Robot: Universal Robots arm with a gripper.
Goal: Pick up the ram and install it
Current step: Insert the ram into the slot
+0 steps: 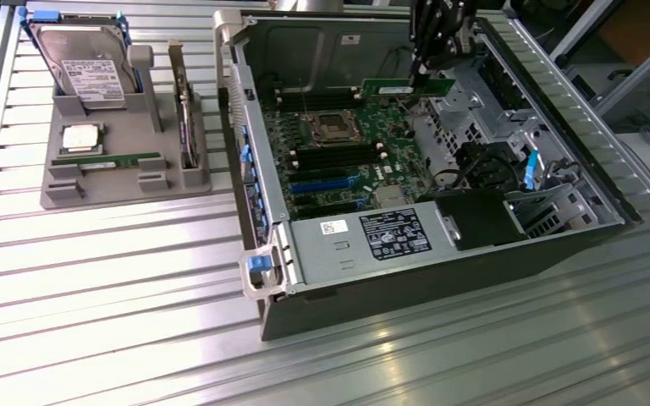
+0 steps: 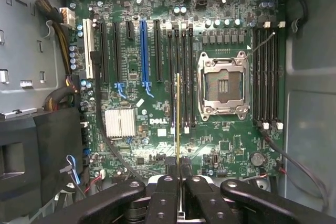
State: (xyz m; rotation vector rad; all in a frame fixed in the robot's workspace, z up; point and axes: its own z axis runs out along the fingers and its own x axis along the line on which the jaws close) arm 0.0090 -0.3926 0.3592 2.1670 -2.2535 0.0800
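The end effector (image 2: 179,187) is gripping the ram (image 2: 178,124) and holding it above the black memory slots (image 2: 184,61); the empty processor socket (image 2: 224,86) is sitting just beside them

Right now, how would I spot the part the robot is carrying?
Look at the open computer case. Over its motherboard, the black gripper holds the ram, a long thin green stick. Unlike the similar stick resting in the grey tray beside the case, this one hangs in the air.
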